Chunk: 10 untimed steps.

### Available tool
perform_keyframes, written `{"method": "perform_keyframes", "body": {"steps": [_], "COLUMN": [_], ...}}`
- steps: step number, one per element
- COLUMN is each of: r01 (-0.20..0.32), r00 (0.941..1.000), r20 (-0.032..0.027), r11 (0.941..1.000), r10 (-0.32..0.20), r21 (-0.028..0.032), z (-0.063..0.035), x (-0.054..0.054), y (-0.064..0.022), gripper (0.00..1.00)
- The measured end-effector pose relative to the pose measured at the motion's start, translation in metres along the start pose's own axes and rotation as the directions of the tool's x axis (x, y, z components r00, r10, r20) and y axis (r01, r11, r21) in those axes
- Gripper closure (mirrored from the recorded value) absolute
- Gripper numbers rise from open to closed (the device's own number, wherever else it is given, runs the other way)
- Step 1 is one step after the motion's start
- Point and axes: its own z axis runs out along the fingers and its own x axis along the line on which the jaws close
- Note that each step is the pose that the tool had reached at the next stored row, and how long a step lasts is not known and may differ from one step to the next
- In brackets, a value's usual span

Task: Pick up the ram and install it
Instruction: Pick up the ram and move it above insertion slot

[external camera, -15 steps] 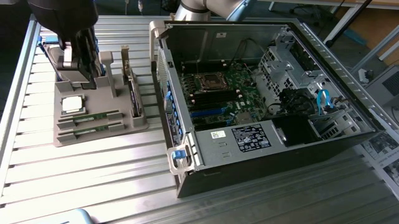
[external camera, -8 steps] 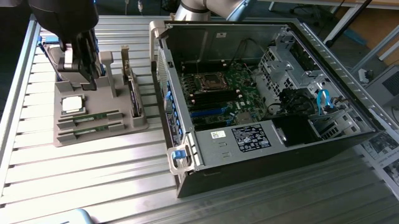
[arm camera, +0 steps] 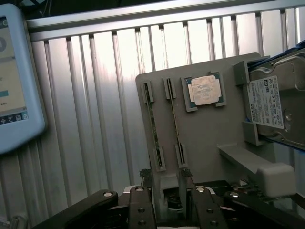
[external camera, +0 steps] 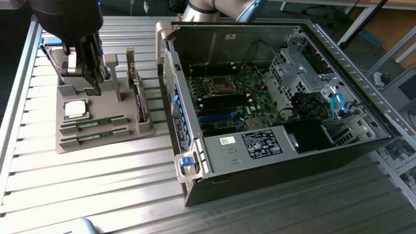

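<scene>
Two green ram sticks (external camera: 99, 122) (external camera: 97, 135) stand on edge in the slots of a grey holder tray (external camera: 130, 131) at the exterior view's left. In the wrist view the same sticks (arm camera: 153, 126) (arm camera: 175, 125) run side by side across the tray (arm camera: 209, 138). My black gripper (external camera: 91, 84) hangs above the tray's far part, beyond the silver processor chip (external camera: 75, 108), apart from both sticks. Its fingers (arm camera: 144, 181) are spread, and the gripper (arm camera: 165, 183) is open with nothing between them.
An open computer case (external camera: 325, 146) lies at the exterior view's right, its motherboard (external camera: 250, 100) showing black and blue memory slots (external camera: 221, 111). A hard drive (arm camera: 276, 102) stands at the tray's end. A tablet (arm camera: 14, 81) lies on the slatted metal table (external camera: 97, 185).
</scene>
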Motion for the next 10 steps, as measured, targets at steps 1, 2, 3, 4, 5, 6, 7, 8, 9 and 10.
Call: {"method": "perform_keyframes", "body": {"steps": [1, 2, 3, 4, 5, 6, 7, 8, 9, 10], "r01": [0.000, 0.000, 0.000, 0.000, 0.000, 0.000, 0.000, 0.000, 0.000, 0.000], "r00": [1.0000, 1.0000, 1.0000, 1.0000, 1.0000, 1.0000, 1.0000, 1.0000, 1.0000, 1.0000], "r20": [0.0000, 0.0000, 0.0000, 0.0000, 0.0000, 0.0000, 0.0000, 0.0000, 0.0000, 0.0000], "r11": [1.0000, 1.0000, 1.0000, 1.0000, 1.0000, 1.0000, 1.0000, 1.0000, 1.0000, 1.0000], "r10": [0.000, 0.000, 0.000, 0.000, 0.000, 0.000, 0.000, 0.000, 0.000, 0.000], "r21": [-0.0001, 0.0000, -0.0001, 0.0000, 0.0000, -0.0001, -0.0001, 0.0000, 0.0000, 0.0000], "z": [0.0003, 0.0006, 0.0009, 0.0012, 0.0015, 0.0018, 0.0021, 0.0025, 0.0029, 0.0031], "x": [0.0000, 0.0000, 0.0000, -0.0001, -0.0001, -0.0001, -0.0001, -0.0001, -0.0001, -0.0001], "y": [0.0000, 0.0000, 0.0000, 0.0000, 0.0000, 0.0000, 0.0000, 0.0000, 0.0000, 0.0000], "gripper": [0.64, 0.64, 0.64, 0.64, 0.64, 0.64, 0.64, 0.64, 0.64, 0.64]}}
